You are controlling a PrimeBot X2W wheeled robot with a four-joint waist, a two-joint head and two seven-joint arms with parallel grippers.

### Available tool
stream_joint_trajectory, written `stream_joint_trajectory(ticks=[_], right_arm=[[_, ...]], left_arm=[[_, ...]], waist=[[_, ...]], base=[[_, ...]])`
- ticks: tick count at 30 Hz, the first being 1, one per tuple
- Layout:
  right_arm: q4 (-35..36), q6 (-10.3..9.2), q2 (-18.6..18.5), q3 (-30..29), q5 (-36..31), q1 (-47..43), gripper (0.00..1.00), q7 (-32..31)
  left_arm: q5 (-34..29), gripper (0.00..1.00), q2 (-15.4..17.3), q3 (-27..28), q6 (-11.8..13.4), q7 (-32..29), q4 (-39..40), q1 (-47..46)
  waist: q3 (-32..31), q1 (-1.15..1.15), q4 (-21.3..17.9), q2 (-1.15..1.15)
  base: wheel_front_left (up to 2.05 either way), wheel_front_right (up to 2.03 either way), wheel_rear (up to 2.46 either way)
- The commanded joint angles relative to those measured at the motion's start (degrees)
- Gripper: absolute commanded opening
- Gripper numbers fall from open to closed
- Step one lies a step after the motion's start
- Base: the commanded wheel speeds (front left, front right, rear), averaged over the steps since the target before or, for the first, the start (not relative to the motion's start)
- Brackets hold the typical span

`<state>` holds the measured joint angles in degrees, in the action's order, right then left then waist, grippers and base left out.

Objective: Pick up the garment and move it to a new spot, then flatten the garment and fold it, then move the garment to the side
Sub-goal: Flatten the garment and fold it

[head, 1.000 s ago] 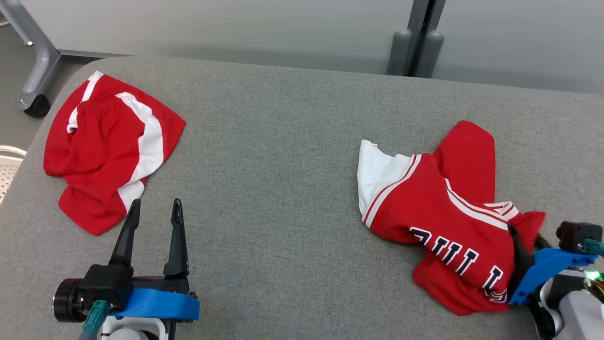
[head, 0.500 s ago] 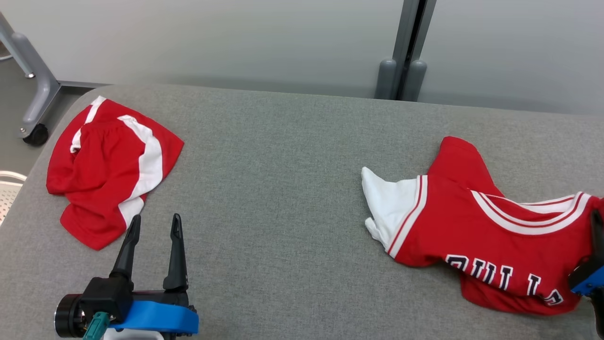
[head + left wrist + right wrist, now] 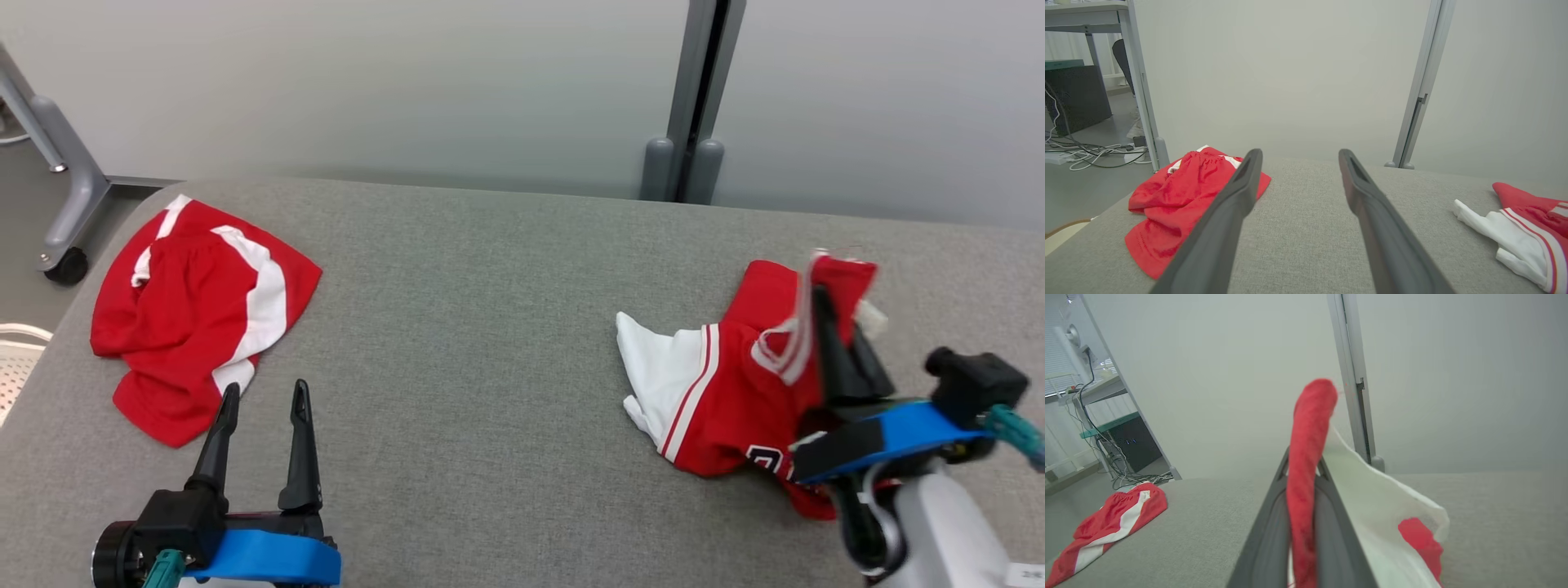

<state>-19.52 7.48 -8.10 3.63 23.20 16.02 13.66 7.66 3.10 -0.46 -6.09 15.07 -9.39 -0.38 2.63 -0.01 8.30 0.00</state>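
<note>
The garment (image 3: 718,392) is a red jersey with white trim and dark lettering, crumpled on the right of the grey padded table (image 3: 490,327). My right gripper (image 3: 824,298) is shut on a red and white edge of it and holds that edge up off the table. In the right wrist view the red fabric (image 3: 1306,428) runs pinched between the fingers of the right gripper (image 3: 1302,459). My left gripper (image 3: 265,390) stands open and holds nothing at the lower left, and so it looks in its own view (image 3: 1300,155). The jersey's white sleeve (image 3: 1494,232) lies to the left gripper's right.
Red shorts with a white stripe (image 3: 196,310) lie at the table's far left corner, just beyond the left fingertips. A grey wall with a metal post (image 3: 694,98) runs behind the table. A wheeled frame leg (image 3: 65,237) stands off the left edge.
The right gripper has shut on the jersey's edge, pulled it right, then raised it, bunching the fabric. The head camera has tilted, shifting the whole picture down. The left gripper stays still.
</note>
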Motion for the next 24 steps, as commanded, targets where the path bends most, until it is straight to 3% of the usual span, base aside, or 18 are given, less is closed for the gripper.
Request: stream_joint_trajectory(ticks=[1,10,19,24], right_arm=[[1.4,0.03,1.0,1.1,-0.6,0.6,0.00,-0.2],[0.9,0.03,5.1,11.4,-5.4,8.6,0.00,0.5],[-3.0,0.03,5.1,32.7,-3.5,10.2,0.00,1.5],[-6.7,0.03,5.1,41.2,-2.9,7.9,0.00,1.5]], left_arm=[[0.1,1.00,0.0,0.4,-0.1,0.2,0.2,0.0],[-0.3,1.00,-0.1,0.8,-0.4,0.2,0.4,-1.1],[0.3,1.00,-0.1,1.2,-0.4,0.2,0.0,-0.8],[0.4,1.00,-0.2,1.0,-0.4,0.2,-0.3,-0.8]], waist=[[0.0,0.01,0.4,0.00],[0.7,0.01,4.2,0.00],[1.1,0.01,7.5,0.00],[1.2,0.01,8.0,0.00]], base=[[0.00,0.00,0.00],[0.00,0.00,0.00],[0.00,0.00,0.00],[0.00,0.00,0.00]])
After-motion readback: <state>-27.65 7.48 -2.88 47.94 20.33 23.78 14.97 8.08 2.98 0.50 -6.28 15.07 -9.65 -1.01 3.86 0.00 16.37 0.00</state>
